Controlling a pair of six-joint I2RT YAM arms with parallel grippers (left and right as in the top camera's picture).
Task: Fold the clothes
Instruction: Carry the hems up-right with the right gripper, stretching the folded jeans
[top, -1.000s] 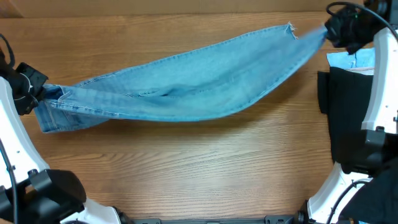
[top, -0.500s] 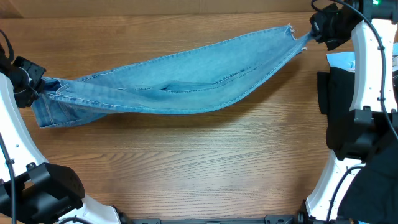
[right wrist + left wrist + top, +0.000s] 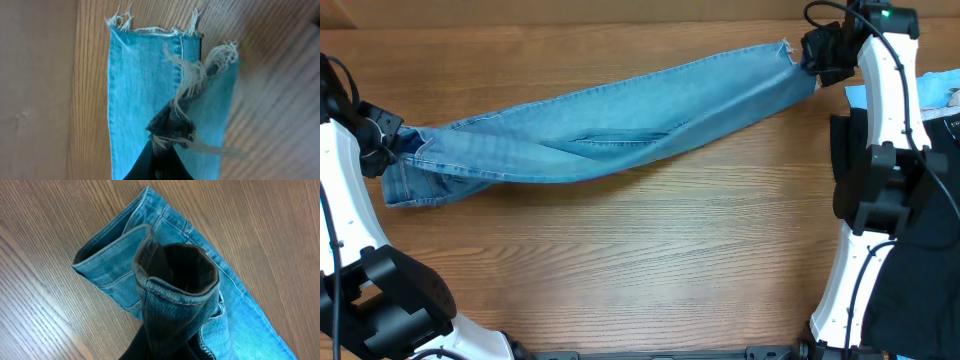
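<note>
Evidently left gripper (image 3: pixel 388 140) clamps jeans (image 3: pixel 610 125) waistband, right gripper (image 3: pixel 811 56) pinches frayed hem (image 3: pixel 150 31); tips buried under denim.

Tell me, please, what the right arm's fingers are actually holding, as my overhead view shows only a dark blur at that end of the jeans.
Observer: In the right wrist view, the right arm's fingers pinch the frayed hem of the light blue faded denim jeans, and loose white threads trail from it.
Operator: Thank you. And the left end?
Observer: In the left wrist view, the left arm's fingers grip a thick stitched edge, apparently the waistband. It curls into an open loop that shows its dark inner side.
</note>
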